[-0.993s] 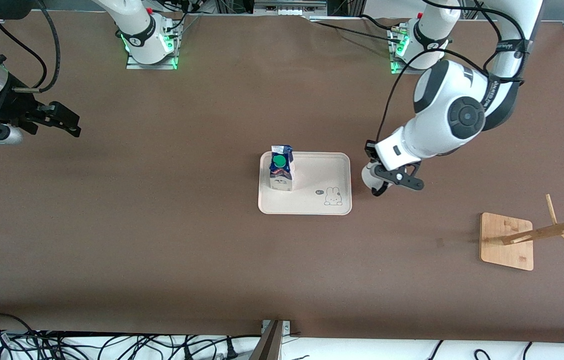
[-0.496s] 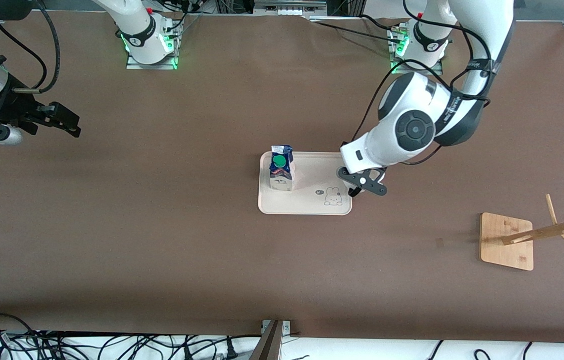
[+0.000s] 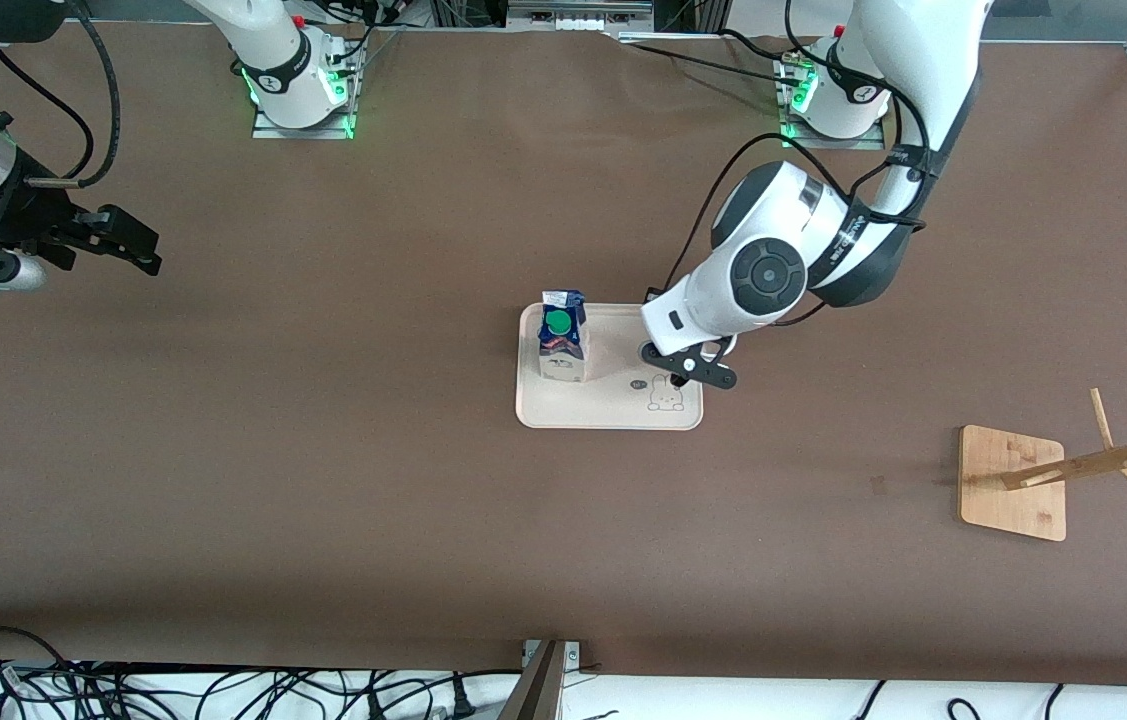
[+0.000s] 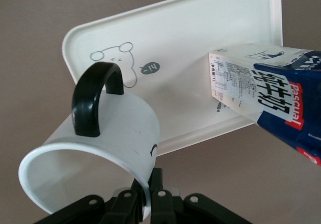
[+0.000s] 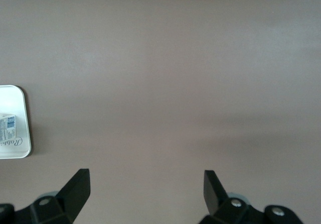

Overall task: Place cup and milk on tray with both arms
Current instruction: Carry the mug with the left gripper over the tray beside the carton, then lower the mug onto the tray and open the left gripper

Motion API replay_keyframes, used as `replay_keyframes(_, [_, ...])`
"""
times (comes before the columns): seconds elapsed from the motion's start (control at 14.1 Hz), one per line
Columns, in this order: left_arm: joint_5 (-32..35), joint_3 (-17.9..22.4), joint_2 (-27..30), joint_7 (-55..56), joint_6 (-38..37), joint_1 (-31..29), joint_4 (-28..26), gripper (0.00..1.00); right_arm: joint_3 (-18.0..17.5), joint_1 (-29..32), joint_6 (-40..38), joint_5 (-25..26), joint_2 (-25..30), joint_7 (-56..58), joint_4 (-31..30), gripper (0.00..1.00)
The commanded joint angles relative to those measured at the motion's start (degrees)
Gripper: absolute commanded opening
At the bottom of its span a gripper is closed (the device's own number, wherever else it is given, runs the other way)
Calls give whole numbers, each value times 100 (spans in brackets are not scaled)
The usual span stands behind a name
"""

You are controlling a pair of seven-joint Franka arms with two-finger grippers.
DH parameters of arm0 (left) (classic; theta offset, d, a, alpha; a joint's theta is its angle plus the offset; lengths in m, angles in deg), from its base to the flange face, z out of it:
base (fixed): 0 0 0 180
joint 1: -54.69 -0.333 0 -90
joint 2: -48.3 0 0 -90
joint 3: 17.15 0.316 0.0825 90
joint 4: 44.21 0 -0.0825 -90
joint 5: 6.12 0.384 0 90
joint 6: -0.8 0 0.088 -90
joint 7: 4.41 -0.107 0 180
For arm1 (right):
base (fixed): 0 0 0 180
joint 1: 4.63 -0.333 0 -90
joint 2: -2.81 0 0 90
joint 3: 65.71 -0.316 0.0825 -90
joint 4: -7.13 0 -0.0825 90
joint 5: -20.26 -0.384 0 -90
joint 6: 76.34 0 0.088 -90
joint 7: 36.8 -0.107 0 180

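Observation:
The cream tray [image 3: 613, 405] lies mid-table with the blue and white milk [image 3: 561, 345] standing upright on its end toward the right arm. My left gripper [image 3: 688, 372] hangs over the tray's bunny-print end, shut on the rim of the white cup [image 4: 100, 133]. The cup is tilted, with its black handle [image 4: 95, 98] showing. In the left wrist view the fingers [image 4: 161, 199] pinch the cup wall above the tray [image 4: 200, 43], beside the milk [image 4: 271, 98]. In the front view the arm hides the cup. My right gripper [image 3: 148, 250] waits open over bare table at the right arm's end, with nothing between its fingers [image 5: 80, 184].
A wooden rack on a square base [image 3: 1013, 480] stands toward the left arm's end, nearer the front camera than the tray. Cables [image 3: 223, 690] run along the table's front edge. The tray's corner [image 5: 15, 128] shows at the edge of the right wrist view.
My left arm has carried the cup sideways from over the table beside the tray to over the tray's bunny end. The right arm and the milk have not moved.

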Motion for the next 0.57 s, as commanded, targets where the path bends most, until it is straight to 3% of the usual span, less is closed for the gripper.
replay_keyframes(0.0, [154, -19, -357, 231, -127, 124, 425, 0, -24, 58, 12, 49, -16, -3, 57, 100])
replay_keyframes(0.5, [111, -19, -691, 240, 48, 124, 434, 0, -15, 58, 12, 49, -16, -3, 57, 100])
